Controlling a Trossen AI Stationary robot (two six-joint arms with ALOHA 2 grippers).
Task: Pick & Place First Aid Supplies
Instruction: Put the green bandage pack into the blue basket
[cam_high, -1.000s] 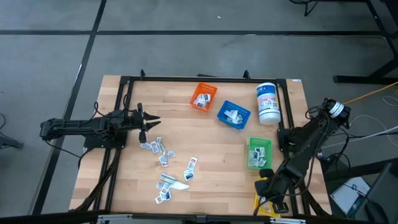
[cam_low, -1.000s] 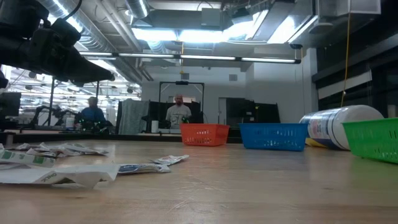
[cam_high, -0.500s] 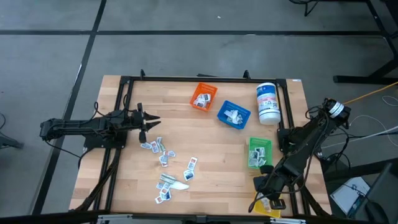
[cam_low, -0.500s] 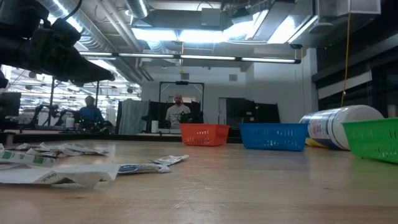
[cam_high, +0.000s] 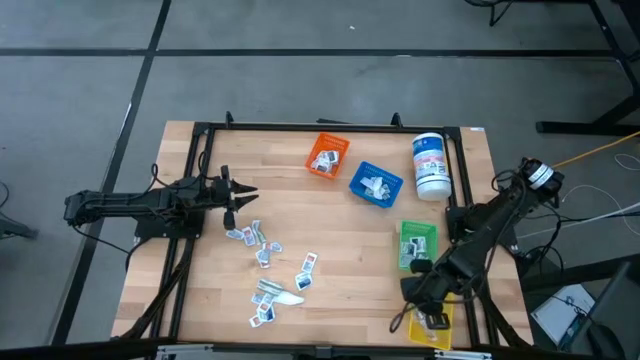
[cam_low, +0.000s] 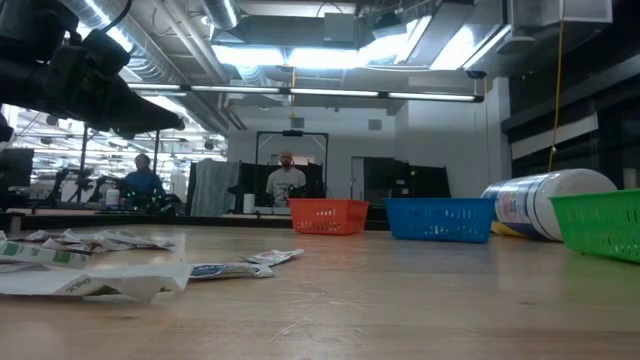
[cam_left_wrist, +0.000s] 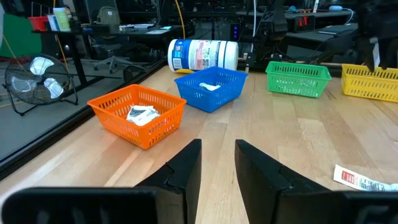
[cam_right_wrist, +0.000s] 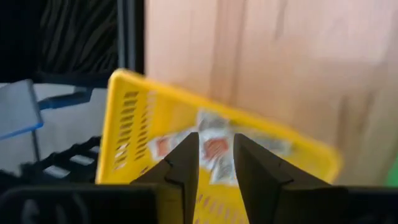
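Over the yellow bin at the table's near right corner, your right gripper hangs with fingers slightly parted, holding nothing; packets lie inside. Your left gripper waits, narrowly open and empty, just beside the loose first aid supplies on the wood.

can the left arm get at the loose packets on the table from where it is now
Probably yes. The left gripper hangs open just beside the nearest of the loose packets, which lie scattered flat on bare wood with nothing between. The right gripper is away over the yellow bin.
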